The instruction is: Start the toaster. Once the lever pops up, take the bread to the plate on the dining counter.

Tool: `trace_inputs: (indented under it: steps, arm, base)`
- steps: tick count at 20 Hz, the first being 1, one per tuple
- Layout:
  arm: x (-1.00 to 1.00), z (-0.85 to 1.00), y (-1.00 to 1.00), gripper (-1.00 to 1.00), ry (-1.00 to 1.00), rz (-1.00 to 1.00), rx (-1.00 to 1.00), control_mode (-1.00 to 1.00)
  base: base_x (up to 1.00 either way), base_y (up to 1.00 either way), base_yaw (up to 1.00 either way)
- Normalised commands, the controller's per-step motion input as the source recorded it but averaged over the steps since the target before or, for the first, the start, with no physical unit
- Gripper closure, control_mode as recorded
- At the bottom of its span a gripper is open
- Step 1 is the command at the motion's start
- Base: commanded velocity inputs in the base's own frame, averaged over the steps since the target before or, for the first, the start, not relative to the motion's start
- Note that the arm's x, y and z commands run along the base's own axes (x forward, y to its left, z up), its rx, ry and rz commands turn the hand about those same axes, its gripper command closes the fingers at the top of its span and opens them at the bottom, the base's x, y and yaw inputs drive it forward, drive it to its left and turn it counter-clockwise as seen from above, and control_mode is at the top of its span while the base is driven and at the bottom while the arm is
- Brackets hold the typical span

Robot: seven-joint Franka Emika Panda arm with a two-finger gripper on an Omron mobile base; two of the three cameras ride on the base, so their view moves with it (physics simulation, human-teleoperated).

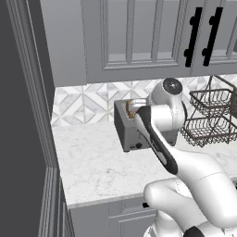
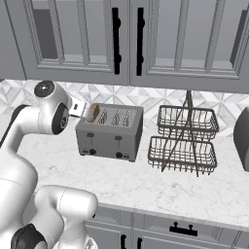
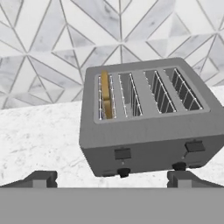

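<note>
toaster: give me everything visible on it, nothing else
The toaster is a boxy grey metal four-slot unit, upright on the white marble worktop before the patterned tile wall. Its front carries two small dark levers, both around mid-height on the face, with dark round knobs below. A tan bread slice stands in the leftmost slot in the hand view, its top edge showing; the other three slots look empty. A two-tier wire basket stands beside it, apart.

Wire basket rack: two dark tiers, one above the other, standing on the worktop against the backsplash.
Worktop: white marble with faint grey veins.
Backsplash: geometric grey-and-white tile.
Upper cabinets: grey panelled doors with two vertical black handles.
Lower cabinets: grey fronts, black pulls.
Right edge: part of a grey appliance.
</note>
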Motion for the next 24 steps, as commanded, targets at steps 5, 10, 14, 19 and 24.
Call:
trace_inputs:
  steps: [5,10,14,19,24]
  arm:
    - [0.26,-0.14,0.2,-1.0,-0.01,0.0,-0.03,-1.0]
    - [0.34,-0.13,0.0,-1.0,0.0,0.0,-0.02,-1.0]
    - [0.44,0.0,-0.04,-1.0,0.02,0.0,0.0,-1.0]
    - [0.31,-0.21,-0.01,-1.0,0.01,0.0,0.0,-1.0]
    - [0.13,-0.28,-0.24,-1.0,0.0,0.0,0.0,-1.0]
  base:
    - [0.0,0.0,0.0]
    - [0.0,0.0,0.0]
    - [0.0,0.0,0.0]
    - [0.0,0.0,0.0]
    - [0.0,0.0,0.0]
